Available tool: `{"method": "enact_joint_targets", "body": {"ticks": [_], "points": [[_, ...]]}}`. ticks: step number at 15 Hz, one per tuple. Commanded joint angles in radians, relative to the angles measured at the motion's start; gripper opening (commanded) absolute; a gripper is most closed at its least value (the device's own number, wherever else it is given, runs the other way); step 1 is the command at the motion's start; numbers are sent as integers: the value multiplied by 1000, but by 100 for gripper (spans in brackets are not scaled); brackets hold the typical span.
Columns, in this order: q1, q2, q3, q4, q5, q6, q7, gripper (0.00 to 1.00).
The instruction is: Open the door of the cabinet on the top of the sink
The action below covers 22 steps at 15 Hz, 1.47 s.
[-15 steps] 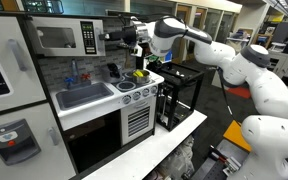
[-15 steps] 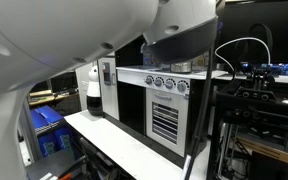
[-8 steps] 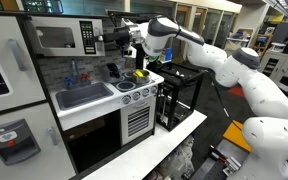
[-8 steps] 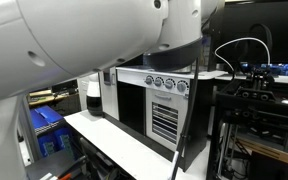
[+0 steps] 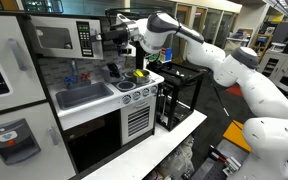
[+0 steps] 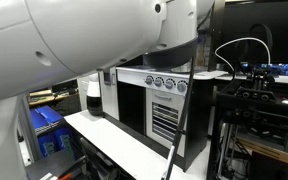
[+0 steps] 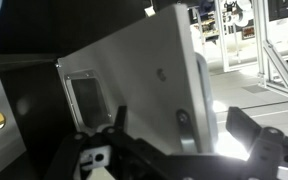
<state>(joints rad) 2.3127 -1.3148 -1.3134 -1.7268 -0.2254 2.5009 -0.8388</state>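
Note:
The cabinet (image 5: 64,38) is a white microwave-style box above the sink (image 5: 84,96). Its door (image 5: 56,38), a white frame with a dark window, stands open, left of the button panel (image 5: 86,38). My gripper (image 5: 111,38) is at the cabinet's right end, level with the button panel. In the wrist view the gripper (image 7: 184,135) is open, its dark fingers (image 7: 250,128) standing on either side of a white panel of the cabinet (image 7: 144,70) with a grey upright strip. I cannot tell whether they touch it. The other exterior view is mostly blocked by the arm.
Below are the stove top with a yellow item (image 5: 139,73), the knobs (image 5: 134,96) and the white oven door (image 5: 92,140). A white fridge unit (image 5: 9,90) stands beside the sink. A black frame rack (image 5: 179,95) stands next to the stove.
My gripper has moved a little to the left. The door has swung a little further open.

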Motion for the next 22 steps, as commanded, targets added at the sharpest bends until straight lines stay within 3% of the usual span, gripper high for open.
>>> {"method": "enact_joint_targets", "body": {"ticks": [1, 14, 22], "points": [[12, 16, 13, 11, 6, -30, -26, 100], [45, 6, 76, -22, 16, -60, -46, 100], [96, -11, 79, -13, 25, -69, -66, 100]]}}
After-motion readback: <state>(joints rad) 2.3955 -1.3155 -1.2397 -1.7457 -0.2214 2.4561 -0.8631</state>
